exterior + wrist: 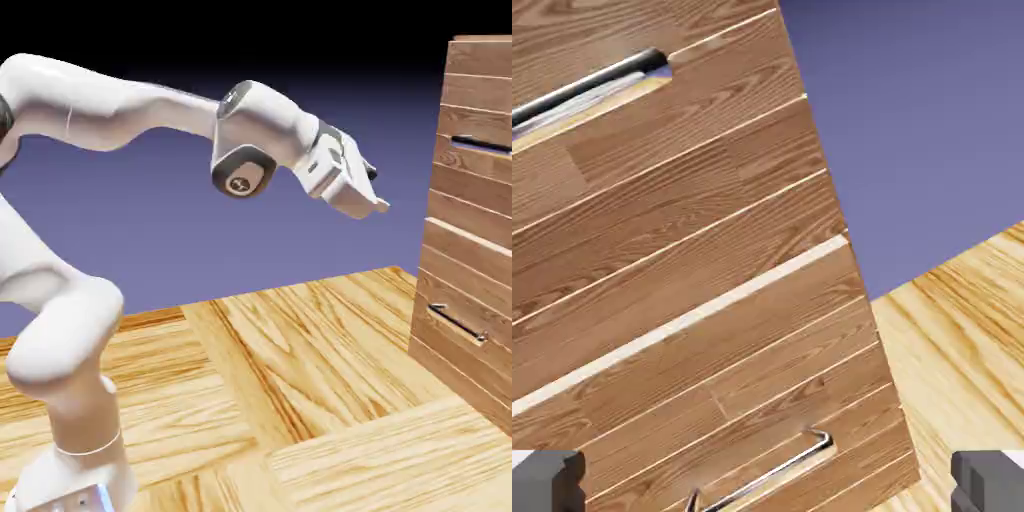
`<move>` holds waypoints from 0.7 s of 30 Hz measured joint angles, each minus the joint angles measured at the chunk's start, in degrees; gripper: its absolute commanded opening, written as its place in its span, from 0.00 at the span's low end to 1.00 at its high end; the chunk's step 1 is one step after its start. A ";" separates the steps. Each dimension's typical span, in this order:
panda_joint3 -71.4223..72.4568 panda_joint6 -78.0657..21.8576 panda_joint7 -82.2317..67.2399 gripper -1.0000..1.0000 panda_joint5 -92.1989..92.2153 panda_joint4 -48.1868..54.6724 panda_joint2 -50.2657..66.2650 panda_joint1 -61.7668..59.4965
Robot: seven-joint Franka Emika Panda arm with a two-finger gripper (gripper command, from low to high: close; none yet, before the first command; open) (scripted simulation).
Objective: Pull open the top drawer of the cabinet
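We list cabinet, tall, brown planks, at exterior view's right. White arm, reaching toward it. Top drawer, upper part of cabinet front, apparently closed. Gripper: released, fingers wide apart, holding nothing, short of cabinet. Lower handle, silvery in hand view, not ours. Dark bar handle, on top drawer: our target. Step in hand, we judge: approach. Best to raise gripper level with bar, roll fingers to straddle it, close squarely, then draw straight out.
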 measured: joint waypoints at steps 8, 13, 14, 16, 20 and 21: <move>11.84 -2.81 -1.57 0.50 19.93 8.15 -1.25 -14.52; 19.24 -4.56 -2.55 0.50 32.39 13.24 -2.04 -23.59; 20.72 -4.91 -2.75 0.50 34.88 14.26 -2.20 -25.41; 23.68 -5.61 -3.14 0.50 39.87 16.30 -2.51 -29.04; 29.61 -7.01 -3.93 0.50 49.84 20.38 -3.14 -36.30; 31.09 -7.37 -4.13 0.50 52.33 21.39 -3.29 -38.11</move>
